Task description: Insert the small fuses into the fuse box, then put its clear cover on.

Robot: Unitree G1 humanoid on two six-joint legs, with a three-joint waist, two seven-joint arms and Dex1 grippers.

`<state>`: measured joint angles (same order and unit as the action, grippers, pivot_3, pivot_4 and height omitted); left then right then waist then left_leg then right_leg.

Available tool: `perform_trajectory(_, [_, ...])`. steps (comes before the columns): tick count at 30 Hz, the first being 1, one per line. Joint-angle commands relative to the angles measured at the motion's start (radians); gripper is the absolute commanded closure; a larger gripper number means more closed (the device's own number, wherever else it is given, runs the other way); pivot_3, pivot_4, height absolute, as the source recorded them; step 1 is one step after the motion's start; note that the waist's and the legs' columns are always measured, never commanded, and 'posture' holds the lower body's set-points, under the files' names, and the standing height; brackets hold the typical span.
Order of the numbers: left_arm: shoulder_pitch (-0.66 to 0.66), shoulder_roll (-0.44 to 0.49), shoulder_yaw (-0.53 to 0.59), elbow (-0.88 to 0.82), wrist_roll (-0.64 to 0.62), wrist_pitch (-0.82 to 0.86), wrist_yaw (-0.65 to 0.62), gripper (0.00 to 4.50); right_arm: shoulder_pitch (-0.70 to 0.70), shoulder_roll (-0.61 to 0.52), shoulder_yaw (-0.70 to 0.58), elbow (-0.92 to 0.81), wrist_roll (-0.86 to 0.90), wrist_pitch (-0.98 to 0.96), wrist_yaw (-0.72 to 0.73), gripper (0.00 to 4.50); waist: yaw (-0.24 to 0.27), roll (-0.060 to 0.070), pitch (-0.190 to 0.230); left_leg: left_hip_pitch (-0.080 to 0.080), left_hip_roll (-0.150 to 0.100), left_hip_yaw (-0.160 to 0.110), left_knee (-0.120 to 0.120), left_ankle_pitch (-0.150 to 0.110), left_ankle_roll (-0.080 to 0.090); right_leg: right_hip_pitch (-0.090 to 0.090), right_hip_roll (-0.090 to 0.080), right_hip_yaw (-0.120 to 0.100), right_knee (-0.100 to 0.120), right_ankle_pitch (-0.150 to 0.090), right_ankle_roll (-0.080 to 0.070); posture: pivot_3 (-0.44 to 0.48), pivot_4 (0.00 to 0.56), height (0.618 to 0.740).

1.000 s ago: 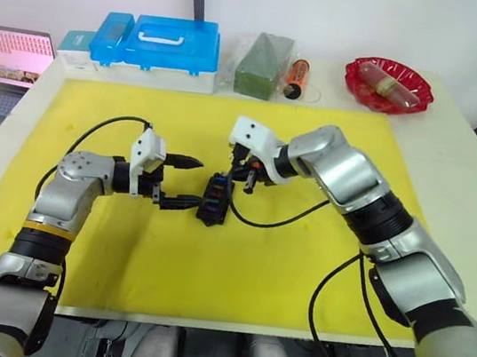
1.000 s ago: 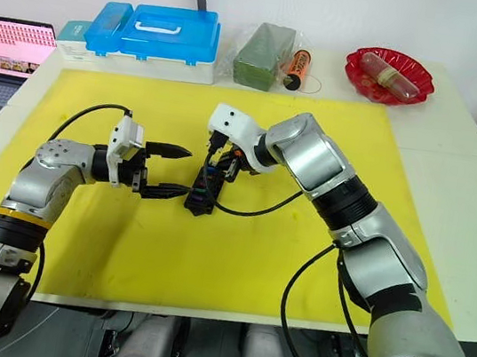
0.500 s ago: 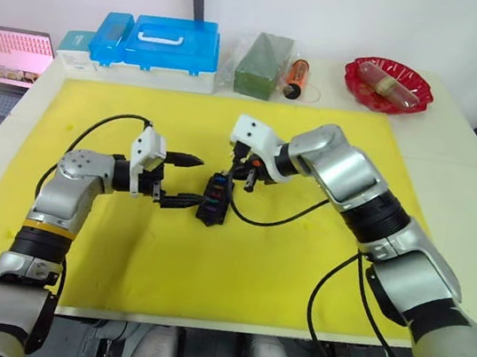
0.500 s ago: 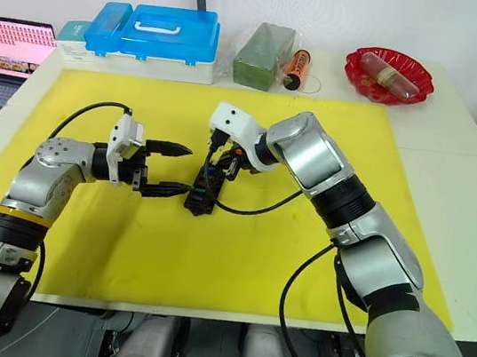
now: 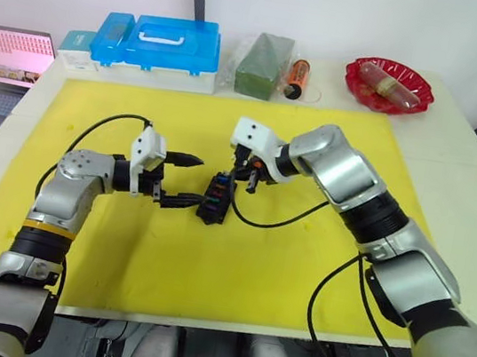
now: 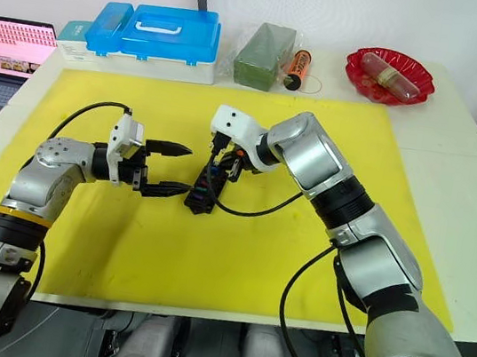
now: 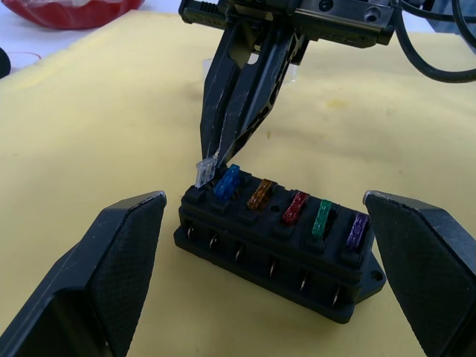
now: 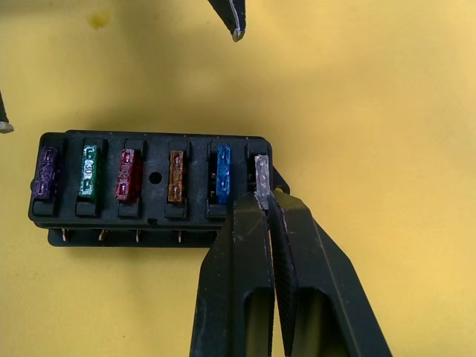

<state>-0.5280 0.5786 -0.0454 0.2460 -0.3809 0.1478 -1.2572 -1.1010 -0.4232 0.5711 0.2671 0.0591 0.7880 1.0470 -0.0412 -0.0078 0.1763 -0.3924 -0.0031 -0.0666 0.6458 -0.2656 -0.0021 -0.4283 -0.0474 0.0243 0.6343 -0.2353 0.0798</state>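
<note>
The fuse box [image 5: 215, 198], a small black block, lies on the yellow mat [image 5: 297, 268]. Purple, green, red, tan and blue small fuses [image 8: 128, 173] sit in a row in its slots. My right gripper [image 8: 262, 202] is shut on a clear-grey fuse [image 8: 260, 169] standing in the end slot beside the blue one. My left gripper [image 5: 187, 180] is open, both its fingers [image 7: 111, 268] on the left side of the box, not touching it. A bit of transparent plastic [image 7: 295, 72] shows behind the right gripper; whether it is the clear cover I cannot tell.
Along the table's far edge stand a blue-lidded storage case [image 5: 155, 45], a green block [image 5: 263, 64], an orange cylinder [image 5: 296, 78] and a red bowl [image 5: 387, 84]. A laptop [image 5: 4, 63] sits off the far left corner. Black cables loop over the mat near both arms.
</note>
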Motion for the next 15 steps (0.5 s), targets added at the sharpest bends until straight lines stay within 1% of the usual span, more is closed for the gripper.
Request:
perform_trajectory(1, [-0.021,0.007,0.014,-0.020,0.003,-0.007,0.003,0.00,0.000,0.005,-0.018,-0.006,-0.013,-0.005,0.011,4.48,0.000,0.000,0.000,0.000,0.000,0.000,0.000,0.000,0.000,0.000,0.000,0.000,0.000,0.000,0.000,0.000,0.150,0.740])
perform_trajectory(2, [-0.021,0.006,0.013,-0.020,0.003,-0.007,0.003,0.00,0.001,0.006,-0.019,-0.005,-0.013,-0.004,0.011,4.48,0.000,0.000,0.000,0.000,0.000,0.000,0.000,0.000,0.000,0.000,0.000,0.000,0.000,0.000,0.000,0.000,0.150,0.740])
perform_trajectory(5, [-0.021,0.006,0.013,-0.019,0.004,-0.007,0.003,0.00,0.003,0.009,-0.025,-0.005,-0.014,-0.003,0.010,3.76,0.000,0.000,0.000,0.000,0.000,0.000,0.000,0.000,0.000,0.000,0.000,0.000,0.000,0.000,0.000,0.000,0.150,0.740])
perform_trajectory(9, [-0.022,0.006,0.013,-0.018,0.005,-0.008,0.003,0.00,0.006,0.017,-0.040,-0.011,-0.010,0.012,0.005,2.41,0.000,0.000,0.000,0.000,0.000,0.000,0.000,0.000,0.000,0.000,0.000,0.000,0.000,0.000,0.000,0.000,0.150,0.740])
perform_trajectory(15, [-0.023,0.008,0.014,-0.016,0.006,-0.010,0.001,0.00,0.008,0.011,-0.062,-0.035,-0.007,0.026,0.012,2.41,0.000,0.000,0.000,0.000,0.000,0.000,0.000,0.000,0.000,0.000,0.000,0.000,0.000,0.000,0.000,0.000,0.150,0.740])
